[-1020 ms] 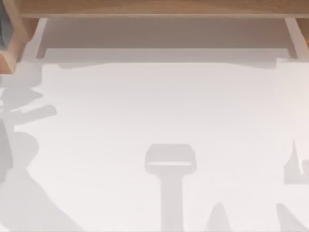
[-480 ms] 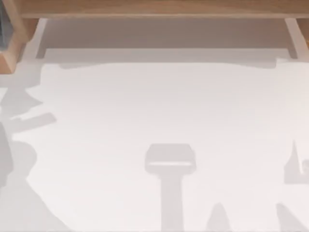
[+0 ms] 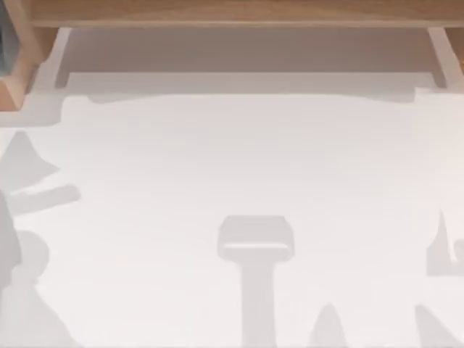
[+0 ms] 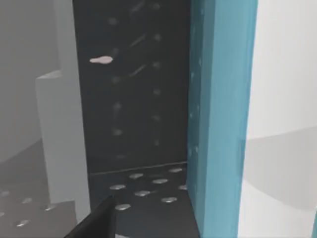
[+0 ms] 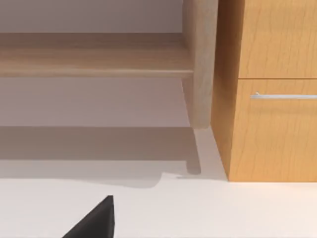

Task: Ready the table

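Observation:
The table (image 3: 232, 159) is a plain white top spread across the top view, carrying nothing but grey shadows. A dark part of my left gripper (image 4: 96, 223) shows in the left wrist view, close to a dark dotted panel (image 4: 133, 99) with a teal edge (image 4: 218, 114). My right gripper (image 5: 94, 220) shows as a dark wedge low over the table (image 5: 208, 208), facing the wooden shelf (image 5: 94, 54).
A light wooden shelf frame (image 3: 232, 13) runs along the table's far side. A wooden box corner (image 3: 18, 72) sits at the far left. To the right stands a wooden drawer cabinet (image 5: 272, 129) with a silver handle (image 5: 282, 96). A grey block (image 4: 59, 139) stands beside the dark panel.
The arm shadows at the table's left edge have slid toward the left and the near side. The shadows in the middle and on the right have not moved.

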### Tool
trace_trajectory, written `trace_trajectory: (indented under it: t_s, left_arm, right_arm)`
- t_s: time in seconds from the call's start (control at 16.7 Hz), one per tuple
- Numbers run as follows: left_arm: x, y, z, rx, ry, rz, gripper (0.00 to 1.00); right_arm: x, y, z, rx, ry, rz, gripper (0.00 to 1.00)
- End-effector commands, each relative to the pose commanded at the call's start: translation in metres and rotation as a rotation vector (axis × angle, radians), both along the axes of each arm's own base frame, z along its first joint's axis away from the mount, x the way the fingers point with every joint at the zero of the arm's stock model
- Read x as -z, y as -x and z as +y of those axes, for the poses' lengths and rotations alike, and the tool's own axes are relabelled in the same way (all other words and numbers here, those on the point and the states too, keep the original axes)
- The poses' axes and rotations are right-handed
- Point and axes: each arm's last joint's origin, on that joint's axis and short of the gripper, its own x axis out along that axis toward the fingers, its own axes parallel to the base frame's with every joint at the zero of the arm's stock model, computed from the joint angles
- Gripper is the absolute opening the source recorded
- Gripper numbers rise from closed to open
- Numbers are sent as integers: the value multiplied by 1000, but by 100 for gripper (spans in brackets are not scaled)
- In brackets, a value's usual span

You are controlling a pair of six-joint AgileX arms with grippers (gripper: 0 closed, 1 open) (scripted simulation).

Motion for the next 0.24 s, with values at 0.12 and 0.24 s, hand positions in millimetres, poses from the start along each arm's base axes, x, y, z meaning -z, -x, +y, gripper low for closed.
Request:
trace_trajectory:
  t_s: [0.12,0.24]
  left_arm:
    - [1,6,0,0,-1,1,100]
    - [1,8,0,1,-3,1,100]
  right_arm:
    - [0,0,0,0,0,0,100]
    - [0,0,0,0,0,0,100]
